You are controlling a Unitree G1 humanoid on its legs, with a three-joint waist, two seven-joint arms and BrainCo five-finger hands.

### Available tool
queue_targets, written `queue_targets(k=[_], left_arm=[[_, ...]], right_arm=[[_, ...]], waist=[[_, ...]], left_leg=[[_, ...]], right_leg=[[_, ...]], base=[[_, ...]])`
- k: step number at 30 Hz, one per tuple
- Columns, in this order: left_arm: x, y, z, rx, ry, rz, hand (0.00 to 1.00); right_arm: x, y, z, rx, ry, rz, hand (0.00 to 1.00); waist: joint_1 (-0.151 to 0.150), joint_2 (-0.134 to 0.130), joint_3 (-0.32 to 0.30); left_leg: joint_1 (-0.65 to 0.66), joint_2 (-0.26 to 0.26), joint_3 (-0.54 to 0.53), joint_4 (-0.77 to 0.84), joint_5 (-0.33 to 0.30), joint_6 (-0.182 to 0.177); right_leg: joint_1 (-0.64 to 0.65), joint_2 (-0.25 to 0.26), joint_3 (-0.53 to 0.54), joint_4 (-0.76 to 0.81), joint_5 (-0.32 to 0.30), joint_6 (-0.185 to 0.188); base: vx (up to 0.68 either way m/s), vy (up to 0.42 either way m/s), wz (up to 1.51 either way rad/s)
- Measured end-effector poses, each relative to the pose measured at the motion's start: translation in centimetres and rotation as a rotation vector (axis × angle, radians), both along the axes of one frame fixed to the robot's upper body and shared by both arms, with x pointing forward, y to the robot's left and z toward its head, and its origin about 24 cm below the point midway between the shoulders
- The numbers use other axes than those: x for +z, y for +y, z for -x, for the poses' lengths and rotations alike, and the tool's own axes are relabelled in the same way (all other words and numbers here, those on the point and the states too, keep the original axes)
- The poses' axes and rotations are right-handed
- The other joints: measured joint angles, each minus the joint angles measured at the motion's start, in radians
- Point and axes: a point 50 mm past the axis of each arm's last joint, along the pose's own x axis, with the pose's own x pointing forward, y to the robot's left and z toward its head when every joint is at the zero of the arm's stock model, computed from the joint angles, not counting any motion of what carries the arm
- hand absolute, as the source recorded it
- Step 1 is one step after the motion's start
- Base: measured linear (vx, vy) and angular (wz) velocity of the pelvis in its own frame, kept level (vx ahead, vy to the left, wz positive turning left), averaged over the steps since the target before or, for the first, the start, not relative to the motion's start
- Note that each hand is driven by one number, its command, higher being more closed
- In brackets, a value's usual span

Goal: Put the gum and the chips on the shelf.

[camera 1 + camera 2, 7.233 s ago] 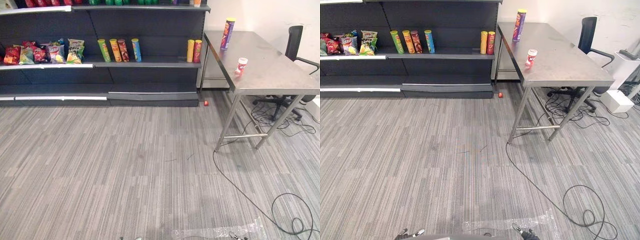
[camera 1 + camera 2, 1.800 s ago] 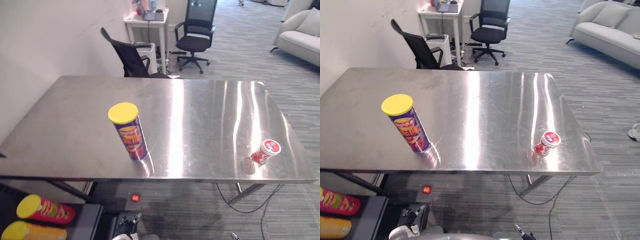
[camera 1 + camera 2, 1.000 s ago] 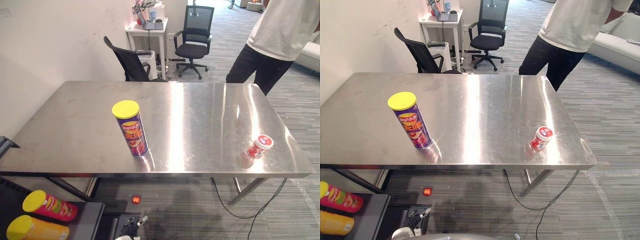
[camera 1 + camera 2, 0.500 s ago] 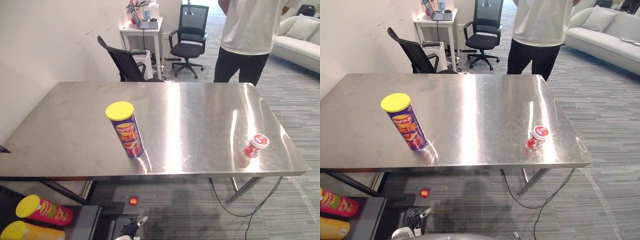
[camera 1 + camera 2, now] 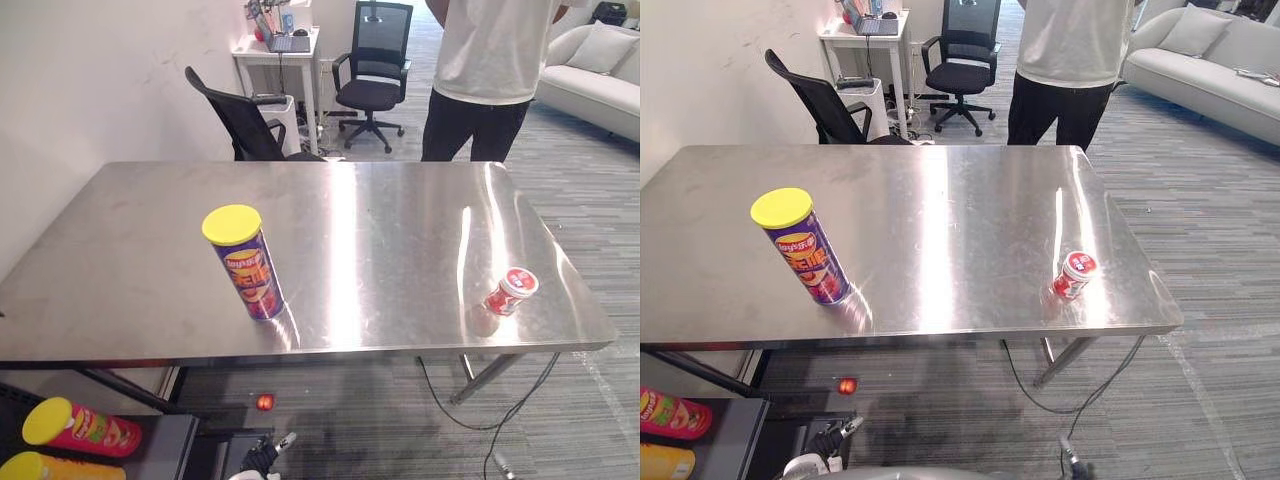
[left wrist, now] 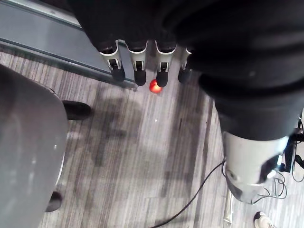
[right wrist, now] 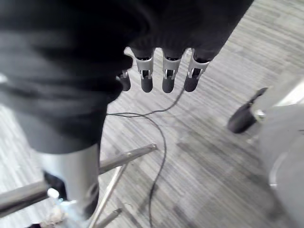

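Note:
A purple chips can [image 5: 245, 262] with a yellow lid stands upright on the steel table [image 5: 380, 220], left of middle and near the front edge. The gum, a small red and white tub [image 5: 508, 291], stands upright near the table's front right corner. My left hand [image 6: 139, 66] hangs low over the carpet with relaxed fingers and holds nothing. In its own wrist view my right hand [image 7: 167, 71] is the same, open and empty above the floor by a table leg [image 7: 126, 159]. Both hands are below the table's front edge, far from the can and the tub.
A person [image 5: 495, 70] stands at the table's far side. A black chair [image 5: 245, 115] is tucked behind the table and another chair [image 5: 375, 60] is farther back. Cans [image 5: 75, 425] stand on a shelf at lower left. A small red thing [image 5: 265, 402] lies on the carpet.
The view has swung from the shelf to the table and now shifts slightly. The person has stepped left behind the table. The can and the gum have not moved.

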Motion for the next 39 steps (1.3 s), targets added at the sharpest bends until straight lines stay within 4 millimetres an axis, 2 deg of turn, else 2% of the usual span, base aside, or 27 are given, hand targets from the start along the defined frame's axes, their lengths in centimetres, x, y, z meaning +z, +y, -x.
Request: queue_targets(k=[1,2,3,4,6,7,8,15,17,21,27,31,35,39], left_arm=[[0.0,-0.1,0.0,-0.002,-0.002,0.004,0.00],[0.0,-0.1,-0.1,-0.001,0.000,0.006,0.00],[0.0,-0.1,-0.1,-0.002,0.005,0.008,0.00],[0.1,-0.1,-0.3,-0.006,-0.002,0.009,0.00],[0.2,0.2,-0.3,-0.009,-0.012,0.001,0.00],[0.3,0.7,-0.1,-0.016,-0.015,-0.011,0.00],[0.3,0.7,-0.1,-0.024,-0.013,-0.014,0.00],[0.3,0.1,-0.3,-0.117,-0.005,-0.025,0.00],[0.2,0.1,-0.1,-0.126,-0.001,-0.027,0.00],[0.3,0.0,-0.2,-0.135,-0.009,-0.029,0.00],[0.2,-0.3,-0.2,-0.140,-0.008,-0.023,0.00],[0.2,-0.7,-0.2,-0.151,-0.006,-0.017,0.00],[0.2,-0.7,-0.3,-0.150,-0.013,-0.021,0.00],[0.3,-0.7,-0.3,-0.149,-0.015,-0.023,0.00]], right_arm=[[2.9,-2.5,-2.5,0.014,-0.132,0.130,0.00],[4.7,-3.6,-3.9,0.036,-0.198,0.202,0.00],[8.0,-5.3,-5.6,0.073,-0.303,0.334,0.00],[10.7,-6.0,-6.9,0.101,-0.386,0.439,0.00],[13.3,-6.6,-7.9,0.124,-0.459,0.545,0.00],[13.0,-6.7,-7.9,0.109,-0.431,0.552,0.00],[12.9,-6.7,-7.9,0.105,-0.423,0.550,0.00],[13.2,-7.0,-8.3,0.121,-0.383,0.606,0.00],[13.6,-7.1,-8.6,0.119,-0.392,0.621,0.00],[15.0,-7.7,-9.5,0.141,-0.416,0.685,0.00],[16.4,-8.2,-10.2,0.138,-0.448,0.733,0.00],[18.0,-9.5,-10.6,0.099,-0.467,0.793,0.00],[20.0,-10.9,-11.0,0.059,-0.471,0.880,0.00],[20.5,-10.8,-11.5,0.065,-0.478,0.908,0.00]], waist=[[-0.002,0.005,-0.003],[-0.004,0.006,-0.003],[-0.006,0.006,-0.004],[-0.003,0.002,-0.006],[-0.002,-0.017,-0.015],[-0.002,-0.030,-0.022],[-0.002,-0.033,-0.024],[-0.013,-0.020,-0.026],[-0.028,-0.019,-0.027],[-0.029,-0.015,-0.024],[-0.032,0.006,-0.025],[-0.032,0.013,-0.029],[-0.030,0.011,-0.027],[-0.030,0.010,-0.027]], left_leg=[[-0.014,-0.001,0.007,0.000,-0.002,0.004],[-0.022,-0.001,0.009,0.000,-0.002,0.005],[-0.028,-0.003,0.009,0.002,-0.002,0.007],[-0.025,-0.004,0.009,0.005,-0.002,0.007],[-0.022,0.001,0.009,0.007,-0.002,0.006],[-0.020,0.005,0.008,0.007,-0.002,0.006],[-0.018,0.006,0.008,0.007,-0.002,0.006],[-0.011,0.003,-0.014,0.007,-0.002,0.007],[-0.013,0.003,-0.023,0.007,-0.002,0.007],[-0.019,-0.009,-0.039,0.006,0.004,0.016],[-0.046,-0.025,-0.055,0.000,0.028,0.025],[-0.064,-0.030,-0.088,0.000,0.041,0.024],[-0.084,-0.035,-0.108,0.000,0.054,0.029],[-0.084,-0.038,-0.107,0.000,0.054,0.029]], right_leg=[[-0.025,-0.003,0.007,0.001,0.002,0.002],[-0.034,-0.004,0.009,0.002,0.004,0.005],[-0.036,-0.004,0.010,0.002,0.008,0.007],[-0.033,-0.003,0.009,0.002,0.008,0.007],[-0.029,0.004,0.000,0.002,0.008,0.007],[-0.028,0.007,-0.007,0.006,0.008,0.007],[-0.027,0.008,-0.010,0.010,0.008,0.007],[-0.031,-0.006,-0.043,0.046,0.008,0.007],[-0.031,-0.011,-0.056,0.056,0.008,0.007],[-0.035,-0.018,-0.058,0.056,0.008,0.007],[-0.054,-0.026,-0.077,0.050,0.008,0.007],[-0.053,-0.029,-0.108,0.045,0.007,0.008],[-0.051,-0.030,-0.135,0.032,0.012,0.013],[-0.050,-0.033,-0.135,0.031,0.012,0.014]], base=[[-0.01,0.006,-0.17],[0.04,0.013,-0.11],[0.08,0.010,-0.02],[0.07,0.002,0.01],[0.09,-0.026,0.03],[0.10,-0.046,0.05],[0.08,-0.036,0.03],[0.01,-0.010,0.06],[-0.05,-0.001,0.18],[-0.09,-0.016,0.02],[-0.12,-0.022,0.10],[-0.06,-0.012,0.21],[-0.02,-0.015,0.23],[0.02,-0.001,0.00]])
